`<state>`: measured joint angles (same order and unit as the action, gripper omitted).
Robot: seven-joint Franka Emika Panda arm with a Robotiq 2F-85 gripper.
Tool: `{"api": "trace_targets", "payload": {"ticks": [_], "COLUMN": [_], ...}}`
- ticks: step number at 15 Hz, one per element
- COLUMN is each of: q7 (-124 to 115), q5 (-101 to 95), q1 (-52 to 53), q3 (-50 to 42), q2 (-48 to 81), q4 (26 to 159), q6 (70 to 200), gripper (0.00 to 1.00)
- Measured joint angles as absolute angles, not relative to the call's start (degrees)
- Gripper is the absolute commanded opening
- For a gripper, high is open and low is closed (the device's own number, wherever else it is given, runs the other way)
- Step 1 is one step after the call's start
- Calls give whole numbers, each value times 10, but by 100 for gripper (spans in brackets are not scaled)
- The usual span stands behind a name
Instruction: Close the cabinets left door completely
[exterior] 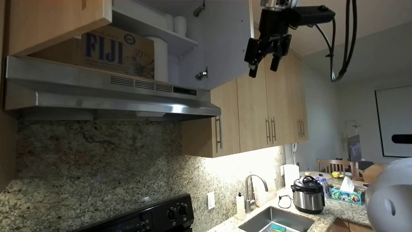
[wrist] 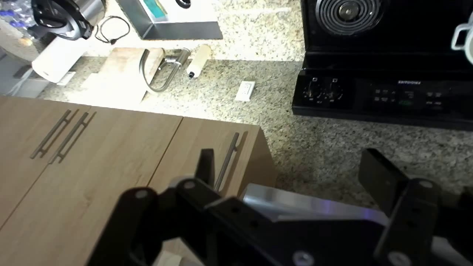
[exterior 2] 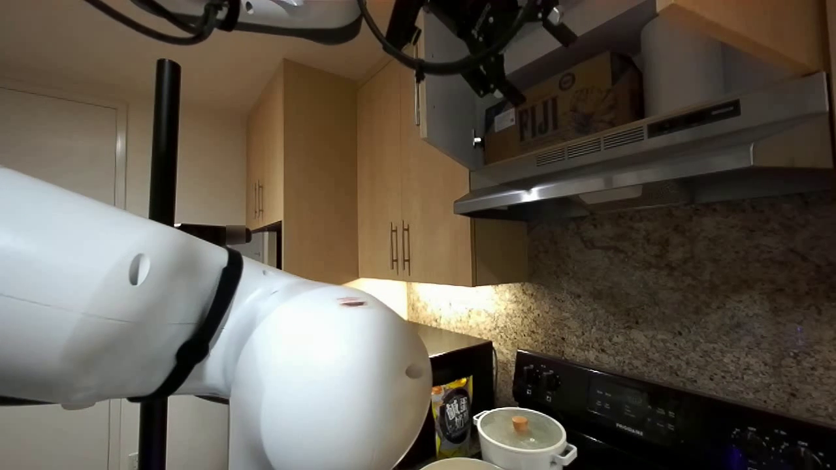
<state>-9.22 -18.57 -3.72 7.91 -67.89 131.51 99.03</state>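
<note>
The flat light-wood left door [exterior 2: 450,117] stands swung open on the short light-wood cabinet with a pale interior [exterior: 175,45], above the long stainless-steel hood [exterior: 106,90]. It is likely a stiff, fairly light panel that turns easily on its small metal hinge [exterior 2: 478,140], with smooth faces giving little grip; pushing the outer face near its free edge, or using the slim silver bar handle [exterior 2: 417,101], should serve best. The black two-fingered gripper [exterior: 263,69] is spread wide, holding nothing. "FIJI" reads on the brown cardboard box [exterior: 117,53], "FRIGIDAIRE" on the black stove panel [exterior 2: 653,411]; the yellow-and-black bag's [exterior 2: 454,418] characters are unreadable
</note>
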Motion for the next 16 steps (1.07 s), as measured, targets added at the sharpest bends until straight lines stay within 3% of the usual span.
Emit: {"api": "trace_targets", "payload": {"ticks": [16], "q7": [-115], "q5": [-214], "q1": [-98], "q3": [75], "q2": [-690], "q4": [1256], "q6": [1044], "gripper": [100]}}
